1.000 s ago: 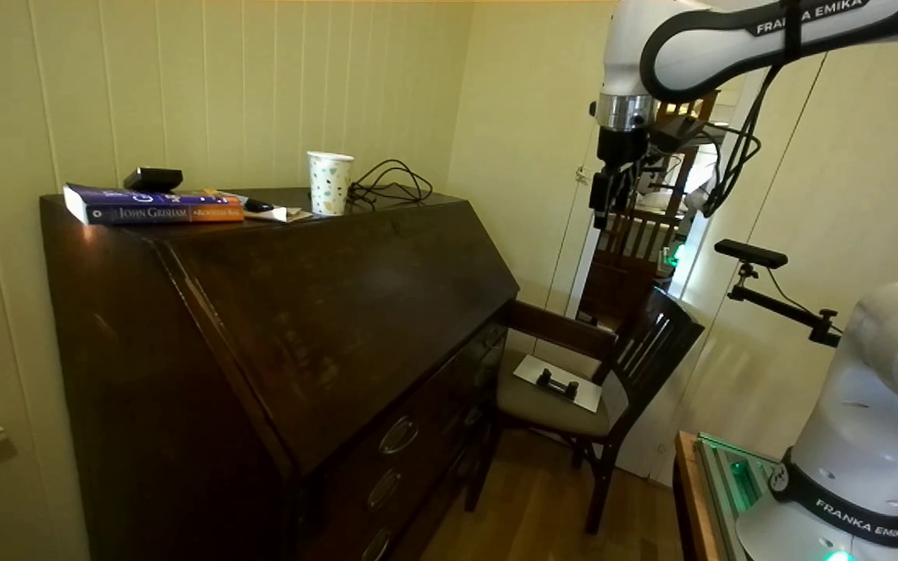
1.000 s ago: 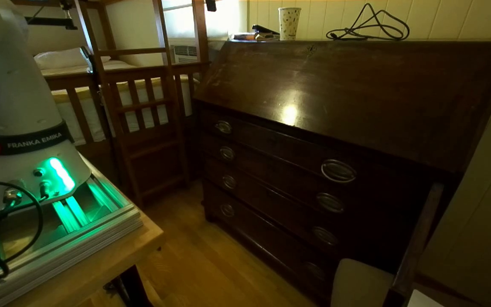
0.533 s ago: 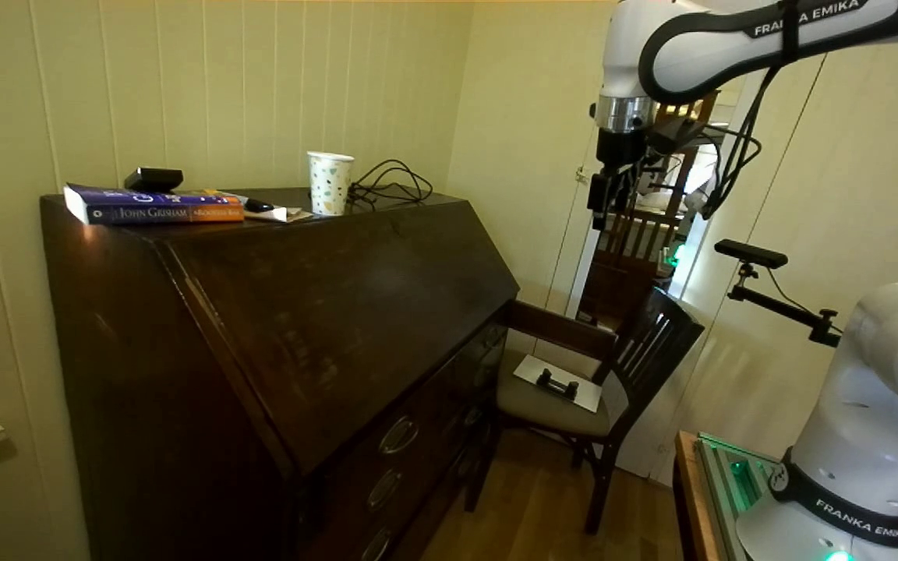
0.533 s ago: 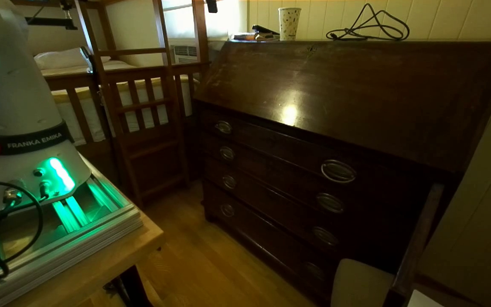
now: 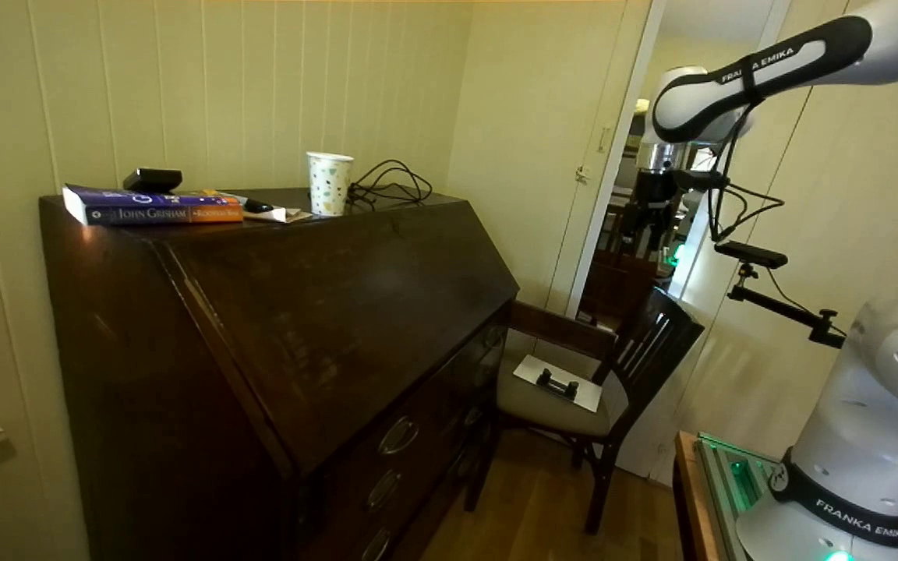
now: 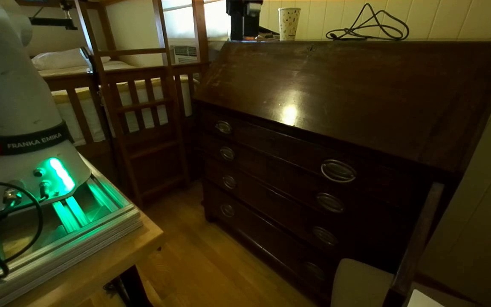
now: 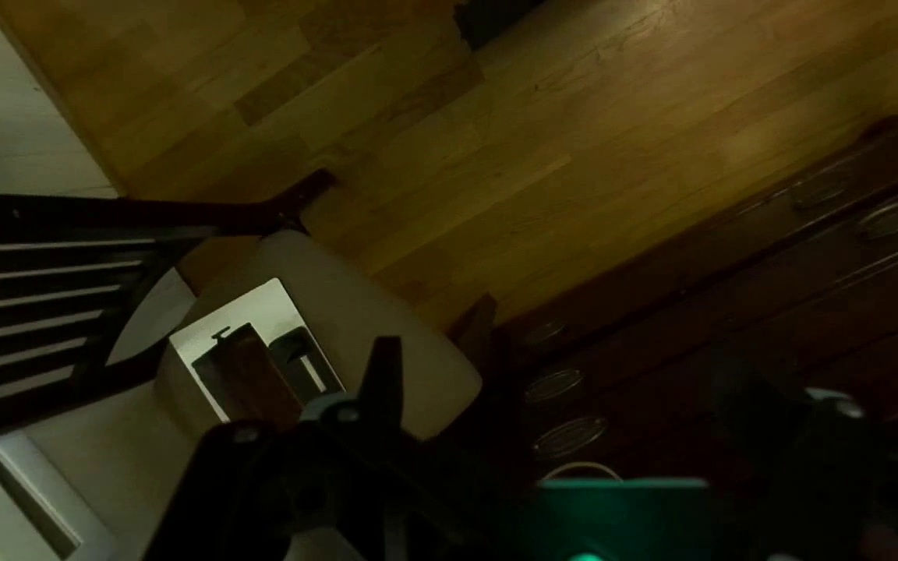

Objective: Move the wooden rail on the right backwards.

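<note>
The dark brown wooden rail (image 5: 563, 327) sticks straight out from under the right end of the slant lid of the desk (image 5: 355, 312), above the chair seat. It also shows in an exterior view (image 6: 421, 238), running toward the camera. In the wrist view I cannot make it out; the dark fingers cover that area. My gripper (image 5: 644, 234) hangs fingers down in the air, higher than the rail and apart from it. It also shows at the top of an exterior view (image 6: 244, 32). In the wrist view the gripper (image 7: 562, 354) has its fingers wide apart, with nothing between them.
A dark chair (image 5: 655, 351) stands against the desk's right front, a white plate with a black handle (image 5: 558, 383) on its seat. A paper cup (image 5: 330, 183), book (image 5: 160, 210) and cable (image 5: 390, 183) lie on the desk top. A camera arm (image 5: 780, 308) juts beside the robot.
My arm has drawn back and moved sideways: the gripper shifted right and slightly down in both exterior views, and looks smaller in one of them. Rail, chair and desk have not moved.
</note>
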{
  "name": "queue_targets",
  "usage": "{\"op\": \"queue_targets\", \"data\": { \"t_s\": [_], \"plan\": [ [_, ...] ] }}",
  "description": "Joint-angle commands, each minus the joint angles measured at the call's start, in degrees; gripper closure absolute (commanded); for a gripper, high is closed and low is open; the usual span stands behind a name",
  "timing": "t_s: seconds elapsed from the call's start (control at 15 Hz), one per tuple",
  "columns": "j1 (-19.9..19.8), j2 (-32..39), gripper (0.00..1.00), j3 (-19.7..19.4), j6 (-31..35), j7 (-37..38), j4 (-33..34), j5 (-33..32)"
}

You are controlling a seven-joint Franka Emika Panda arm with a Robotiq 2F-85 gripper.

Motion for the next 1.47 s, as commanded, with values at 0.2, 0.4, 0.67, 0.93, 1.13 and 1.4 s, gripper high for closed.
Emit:
{"op": "queue_targets", "data": {
  "t_s": [0.2, 0.4, 0.67, 0.93, 1.13, 1.4],
  "plan": [
    [-2.38, 13.70, 0.00, -9.45, 5.26, -19.66, 9.73, 8.47],
    [-3.15, 18.46, 0.00, -10.57, 7.07, -28.47, 14.08, 6.65],
    [-4.12, 16.97, 0.00, -9.10, 7.07, -25.70, 12.42, 6.30],
    [-4.13, 16.83, 0.00, -8.85, 7.07, -25.58, 12.18, 6.30],
    [-4.14, 16.82, 0.00, -8.85, 7.07, -25.58, 12.18, 6.30],
    [-3.65, 19.34, 0.00, -6.97, 5.57, -24.88, 14.53, 8.91]
  ]
}}
